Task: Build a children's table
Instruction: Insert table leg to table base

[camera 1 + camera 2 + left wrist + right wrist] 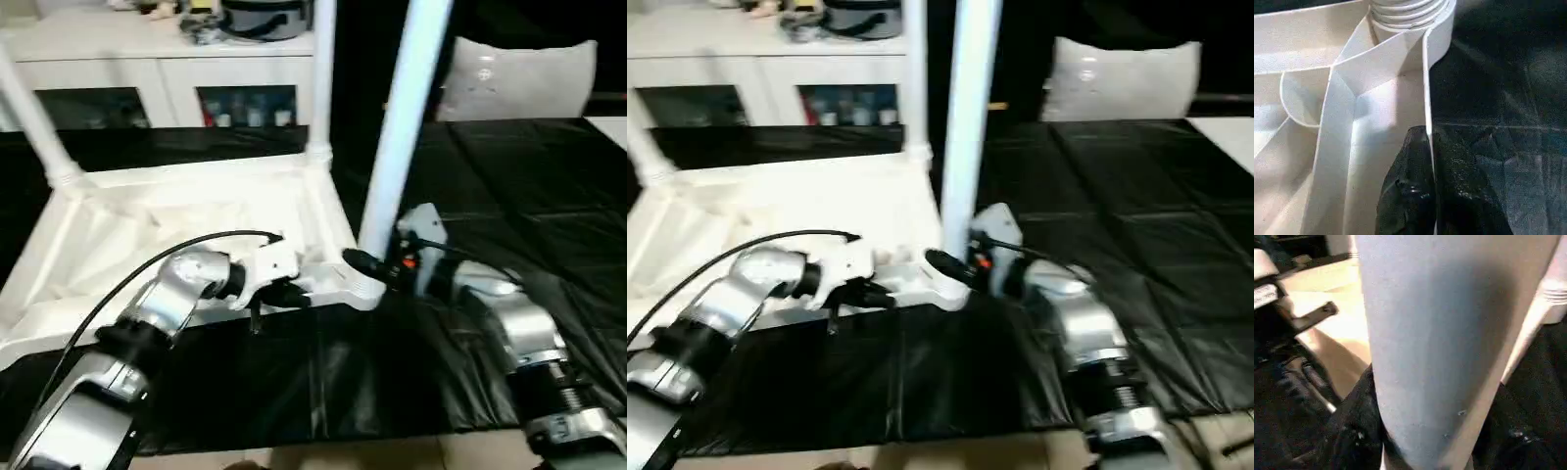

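Note:
The white table top lies upside down on a black cloth, ribbed side up. Three legs stand in its corner sockets: one at the far left, one at the back right, and one at the near right corner. My right gripper is shut on the base of that near right leg, just above its socket, with a black finger on each side. My left gripper is shut on the top's near rim, right beside the same corner, one finger inside the wall.
A white cabinet with dark glass doors stands behind the table top, clutter on it. A white pillow sits at the back right. Black cloth covers the surface to the right and front.

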`<state>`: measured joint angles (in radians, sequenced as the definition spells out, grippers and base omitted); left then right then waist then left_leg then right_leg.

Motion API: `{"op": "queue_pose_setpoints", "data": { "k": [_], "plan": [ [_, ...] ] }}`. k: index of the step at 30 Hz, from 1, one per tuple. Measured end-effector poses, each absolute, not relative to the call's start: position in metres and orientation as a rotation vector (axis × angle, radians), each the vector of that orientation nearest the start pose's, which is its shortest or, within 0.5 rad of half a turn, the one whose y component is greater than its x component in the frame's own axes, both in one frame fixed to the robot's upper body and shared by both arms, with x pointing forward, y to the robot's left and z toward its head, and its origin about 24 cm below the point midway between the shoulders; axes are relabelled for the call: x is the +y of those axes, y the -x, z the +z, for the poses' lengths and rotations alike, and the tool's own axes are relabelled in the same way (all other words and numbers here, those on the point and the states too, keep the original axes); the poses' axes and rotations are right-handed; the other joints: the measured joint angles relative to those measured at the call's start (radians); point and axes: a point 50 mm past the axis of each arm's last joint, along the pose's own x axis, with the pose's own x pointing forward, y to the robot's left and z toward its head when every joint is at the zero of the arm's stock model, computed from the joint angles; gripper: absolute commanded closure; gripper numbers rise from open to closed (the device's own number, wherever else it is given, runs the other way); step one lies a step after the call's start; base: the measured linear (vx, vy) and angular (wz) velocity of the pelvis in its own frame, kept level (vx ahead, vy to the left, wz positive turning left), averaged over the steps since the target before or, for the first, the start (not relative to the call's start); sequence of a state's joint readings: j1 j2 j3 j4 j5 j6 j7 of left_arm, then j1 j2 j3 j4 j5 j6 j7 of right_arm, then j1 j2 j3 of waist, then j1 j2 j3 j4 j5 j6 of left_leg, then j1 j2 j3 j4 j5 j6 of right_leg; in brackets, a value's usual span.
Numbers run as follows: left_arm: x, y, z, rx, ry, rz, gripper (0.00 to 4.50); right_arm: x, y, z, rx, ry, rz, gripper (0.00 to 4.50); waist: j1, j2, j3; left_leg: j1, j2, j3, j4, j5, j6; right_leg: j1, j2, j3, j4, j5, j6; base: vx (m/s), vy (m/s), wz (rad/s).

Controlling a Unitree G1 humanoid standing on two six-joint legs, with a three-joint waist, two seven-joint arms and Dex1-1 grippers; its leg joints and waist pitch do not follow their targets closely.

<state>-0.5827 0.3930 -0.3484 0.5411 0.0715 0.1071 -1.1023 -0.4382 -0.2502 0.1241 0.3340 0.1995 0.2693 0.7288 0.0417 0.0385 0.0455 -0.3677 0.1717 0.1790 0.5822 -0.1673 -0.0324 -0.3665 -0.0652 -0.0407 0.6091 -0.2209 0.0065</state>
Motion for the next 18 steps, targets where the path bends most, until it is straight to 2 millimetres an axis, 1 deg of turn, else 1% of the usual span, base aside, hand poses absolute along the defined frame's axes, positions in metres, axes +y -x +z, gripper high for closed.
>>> {"op": "queue_pose_setpoints", "data": {
  "k": [3, 4, 6, 7, 8, 10, 13, 18],
  "plan": [
    [0.126, -0.31, 0.046, 0.464, -0.472, -1.157, 4.5, -0.114, -0.323, 0.062, 0.235, 0.002, 0.74, 2.63, -0.019, -0.003, 0.001, 0.0, -0.001, 0.0, -0.001, 0.0, 0.0, -0.003, -0.001, 0.0, -0.004, 0.0, 0.0, 0.0, 0.0, 0.0],
    [0.119, -0.308, 0.046, 0.462, -0.46, -1.105, 4.5, -0.112, -0.328, 0.063, 0.241, -0.012, 0.678, 2.63, -0.027, -0.005, 0.001, -0.001, -0.001, -0.001, 0.0, 0.0, 0.0, -0.005, -0.002, -0.002, -0.006, 0.0, 0.0, 0.0, 0.0, 0.0],
    [0.108, -0.306, 0.046, 0.457, -0.439, -1.066, 4.5, -0.113, -0.334, 0.064, 0.248, -0.014, 0.61, 2.63, -0.042, -0.007, 0.0, -0.003, -0.001, -0.003, -0.003, 0.0, 0.0, -0.007, -0.002, -0.004, -0.015, 0.0, 0.0, 0.0, 0.0, 0.0],
    [0.099, -0.304, 0.045, 0.457, -0.41, -1.025, 4.5, -0.112, -0.338, 0.064, 0.25, -0.032, 0.56, 2.63, -0.048, -0.009, 0.0, -0.004, -0.001, -0.003, -0.004, 0.0, 0.0, -0.007, -0.002, -0.004, -0.019, 0.0, 0.0, 0.0, 0.0, 0.0],
    [0.09, -0.303, 0.045, 0.453, -0.395, -0.987, 4.5, -0.112, -0.342, 0.065, 0.25, -0.038, 0.518, 2.63, -0.052, -0.011, -0.001, -0.006, -0.003, -0.003, -0.003, 0.0, 0.0, -0.006, -0.004, -0.003, -0.019, 0.0, 0.0, 0.0, 0.0, 0.0],
    [0.074, -0.3, 0.046, 0.446, -0.376, -0.936, 4.5, -0.113, -0.346, 0.066, 0.253, -0.042, 0.456, 2.63, -0.059, -0.017, -0.003, -0.012, -0.006, -0.002, -0.004, 0.0, 0.0, -0.012, -0.006, -0.002, -0.019, 0.001, -0.002, 0.0, 0.0, 0.0],
    [0.066, -0.299, 0.048, 0.442, -0.377, -0.899, 4.5, -0.113, -0.349, 0.068, 0.249, -0.043, 0.416, 2.63, -0.06, -0.018, -0.004, -0.016, -0.006, -0.002, -0.004, 0.0, 0.0, -0.016, -0.007, -0.003, -0.019, 0.01, -0.007, 0.0, 0.0, 0.0],
    [0.068, -0.299, 0.05, 0.453, -0.394, -0.876, 4.5, -0.107, -0.351, 0.07, 0.259, -0.043, 0.411, 2.63, -0.062, -0.018, -0.003, -0.015, -0.004, -0.002, -0.005, 0.0, 0.0, -0.018, -0.007, -0.006, -0.015, 0.011, -0.006, 0.0, 0.0, 0.0]
  ]
}}
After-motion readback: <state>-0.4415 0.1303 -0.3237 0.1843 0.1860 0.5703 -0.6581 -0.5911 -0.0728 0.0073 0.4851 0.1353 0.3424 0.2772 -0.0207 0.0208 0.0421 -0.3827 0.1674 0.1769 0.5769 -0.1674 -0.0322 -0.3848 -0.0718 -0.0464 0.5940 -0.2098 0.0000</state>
